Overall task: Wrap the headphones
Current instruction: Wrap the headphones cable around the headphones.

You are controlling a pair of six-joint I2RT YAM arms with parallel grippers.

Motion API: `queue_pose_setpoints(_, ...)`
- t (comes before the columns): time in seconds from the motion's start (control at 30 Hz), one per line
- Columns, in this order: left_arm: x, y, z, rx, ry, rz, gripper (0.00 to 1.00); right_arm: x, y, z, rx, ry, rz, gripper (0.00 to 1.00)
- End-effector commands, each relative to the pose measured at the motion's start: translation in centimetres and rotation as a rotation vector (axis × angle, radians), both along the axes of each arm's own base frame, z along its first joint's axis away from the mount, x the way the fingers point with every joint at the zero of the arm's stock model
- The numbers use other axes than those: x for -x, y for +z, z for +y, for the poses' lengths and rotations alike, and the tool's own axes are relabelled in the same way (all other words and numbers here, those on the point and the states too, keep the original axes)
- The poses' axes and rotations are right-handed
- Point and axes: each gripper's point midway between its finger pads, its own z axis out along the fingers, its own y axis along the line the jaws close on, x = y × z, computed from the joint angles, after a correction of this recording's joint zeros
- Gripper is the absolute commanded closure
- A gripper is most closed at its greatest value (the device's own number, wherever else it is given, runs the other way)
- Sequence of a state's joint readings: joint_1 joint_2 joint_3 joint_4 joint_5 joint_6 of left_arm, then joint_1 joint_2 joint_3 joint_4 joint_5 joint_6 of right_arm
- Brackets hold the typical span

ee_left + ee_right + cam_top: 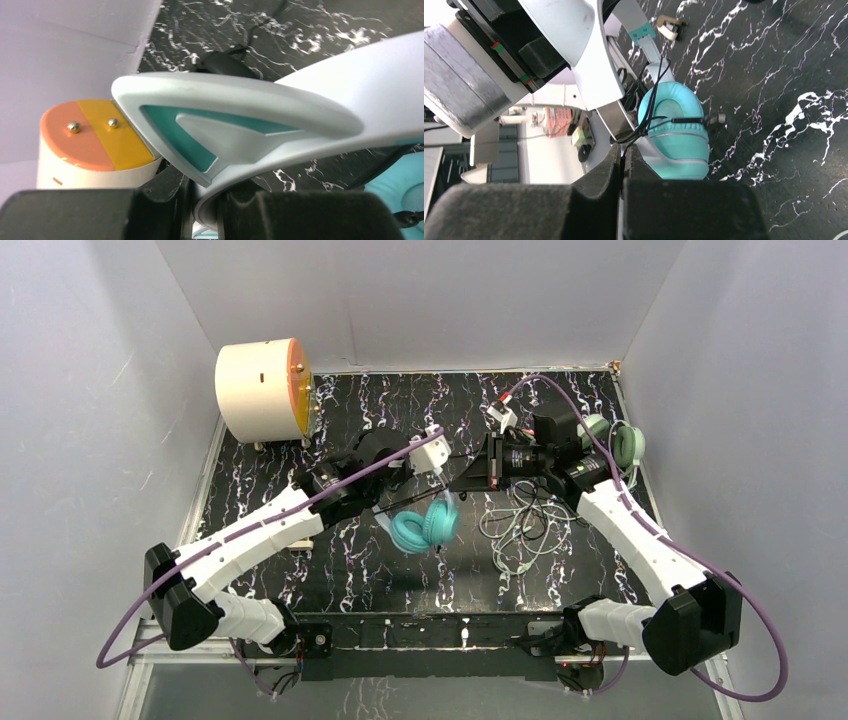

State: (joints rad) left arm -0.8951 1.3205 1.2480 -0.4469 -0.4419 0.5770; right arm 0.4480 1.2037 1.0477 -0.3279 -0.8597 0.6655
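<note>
teal headset (425,525) lifted over the middle of the table (330,580), cable wrap in hand
your left gripper (207,200) is clamped on the white cat-ear band (300,115), so the ear cups hang toward the near side. your right gripper (624,155) is closed, seemingly pinching the thin dark cable (651,107) just beside an ear cup (674,130). i'd lead that cable round the band in snug, even turns, left hold firm. steer clear of the sage-green headset (615,440) and its loose light cable (520,535) at right.
</note>
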Motion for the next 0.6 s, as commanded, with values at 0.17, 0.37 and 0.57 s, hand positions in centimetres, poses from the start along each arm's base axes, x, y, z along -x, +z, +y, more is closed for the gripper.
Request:
queue_pose_setpoints(0.17, -2.7, 4.1, 1.7, 0.088, 0.281, -0.148, 1.00, -2.3, 3.9, 0.3, -0.088, -0.116, -0.115, 0.87)
queue_pose_setpoints(0.37, -2.2, 3.6, 1.9, 0.150, 0.316, -0.153, 1.00, -4.9, 3.1, -0.8, 0.032, -0.226, -0.213, 0.79)
queue_pose_setpoints(0.57, -0.9, 4.2, 1.6, 0.209, 0.215, -0.155, 1.00, -5.6, 2.2, -1.2, 0.104, -0.184, -0.315, 0.86)
